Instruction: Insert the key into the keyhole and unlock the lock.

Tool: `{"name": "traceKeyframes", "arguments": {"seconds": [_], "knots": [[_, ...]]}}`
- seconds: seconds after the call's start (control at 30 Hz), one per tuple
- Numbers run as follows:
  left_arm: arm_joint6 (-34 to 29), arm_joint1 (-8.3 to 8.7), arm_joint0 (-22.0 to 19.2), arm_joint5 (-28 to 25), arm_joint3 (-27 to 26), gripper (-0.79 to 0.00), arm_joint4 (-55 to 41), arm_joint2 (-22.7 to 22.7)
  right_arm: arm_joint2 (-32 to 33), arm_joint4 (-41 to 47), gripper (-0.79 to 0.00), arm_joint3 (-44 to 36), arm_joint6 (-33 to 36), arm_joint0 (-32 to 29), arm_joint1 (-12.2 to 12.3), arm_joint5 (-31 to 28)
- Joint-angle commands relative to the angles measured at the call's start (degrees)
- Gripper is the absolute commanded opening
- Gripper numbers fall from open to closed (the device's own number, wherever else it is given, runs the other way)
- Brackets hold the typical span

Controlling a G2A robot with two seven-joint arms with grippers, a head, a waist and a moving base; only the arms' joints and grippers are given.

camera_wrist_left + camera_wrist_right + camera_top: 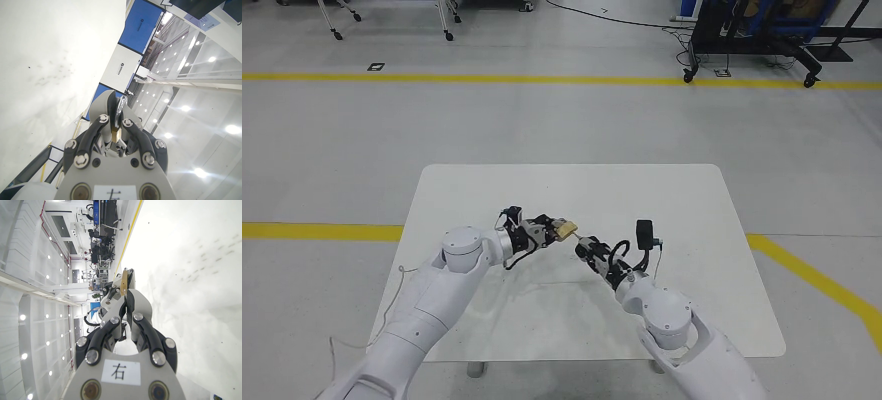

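My left jaws grasp the brass padlock (564, 229) over the middle of the table (672, 200), its narrow end facing my clenched right jaws, just beyond their tips.

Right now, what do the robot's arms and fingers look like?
The left arm and right arm are smooth, white and round-jointed, with black cables at the wrists. Their fingers are pale grey with black ribbed pads, black links and silver bolts. Each wrist has a white label.
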Motion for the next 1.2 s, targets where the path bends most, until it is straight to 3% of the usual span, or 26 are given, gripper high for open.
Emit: {"name": "traceKeyframes", "arguments": {"seconds": [0.0,0.17,0.47,1.17], "knots": [[-0.3,0.06,0.1,-0.1,0.1,-0.785,0.0,-0.3,0.0,0.2,-0.785,0.4,-0.2,0.3,-0.1,0.5],[-0.7,0.21,0.3,-0.4,-0.2,-0.785,0.6,-1.0,-0.5,0.3,-0.785,0.6,0.9,1.0,-0.4,1.1],[4.7,-0.34,1.5,-3.6,-1.3,-0.785,0.7,-1.4,0.1,-0.2,-0.785,-0.8,-0.5,-0.4,-0.6,2.1],[2.0,-0.75,1.6,-3.2,-0.9,-0.785,3.6,-0.8,-2.1,-1.1,-0.785,1.3,-6.8,1.8,-2.4,3.4]]}}
